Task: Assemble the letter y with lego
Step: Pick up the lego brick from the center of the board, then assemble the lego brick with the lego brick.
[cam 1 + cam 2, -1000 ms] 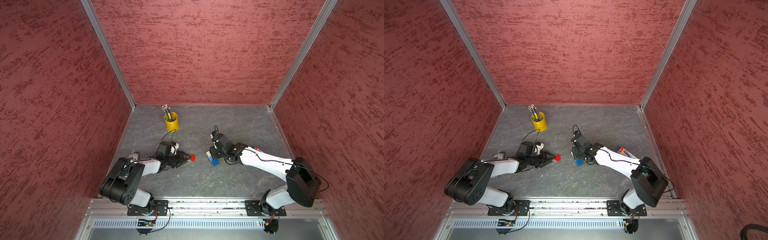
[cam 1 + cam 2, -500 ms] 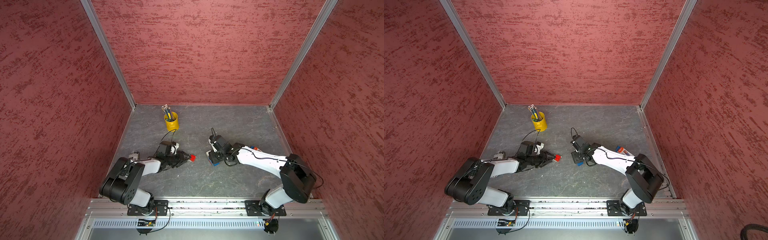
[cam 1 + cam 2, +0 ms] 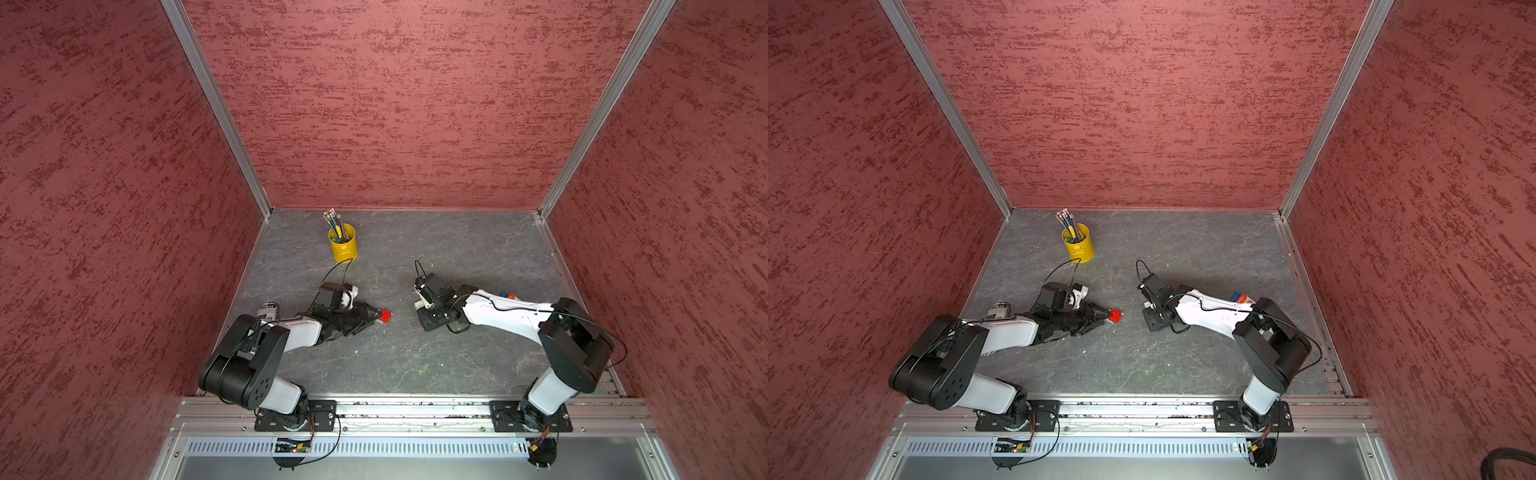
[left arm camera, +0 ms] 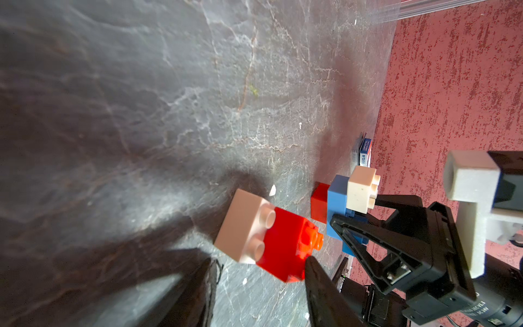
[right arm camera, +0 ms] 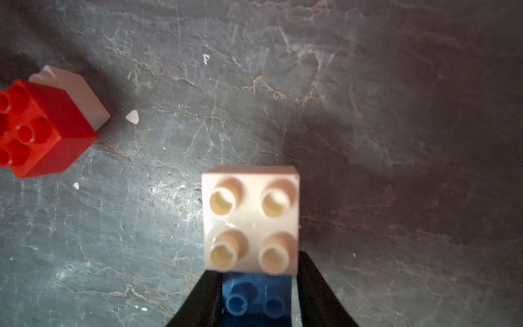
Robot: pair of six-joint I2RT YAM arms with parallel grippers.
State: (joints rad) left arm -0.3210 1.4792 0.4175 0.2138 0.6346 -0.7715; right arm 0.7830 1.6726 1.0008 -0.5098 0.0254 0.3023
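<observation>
Left wrist view: the left pincer [image 4: 259, 259] reaches low over the tabletop [image 4: 141, 113], jaws part open, tips at either side of the red-and-white pair [image 4: 271, 237]. One finger [image 4: 317, 277] touches the red end, but a true grip I cannot tell. That pair stands upright near the tabletop's middle. Behind it, toward the rear edge, stands the yellow pencil cup [image 3: 344, 249]. Right of the pair, apart from it, the right pincer [image 5: 256, 271] is closing on the blue bar [image 5: 254, 303], a finger at each side. A white square [image 5: 250, 220] sits on the bar's end; a red block [image 4: 319, 203] beneath rests on the tabletop.
</observation>
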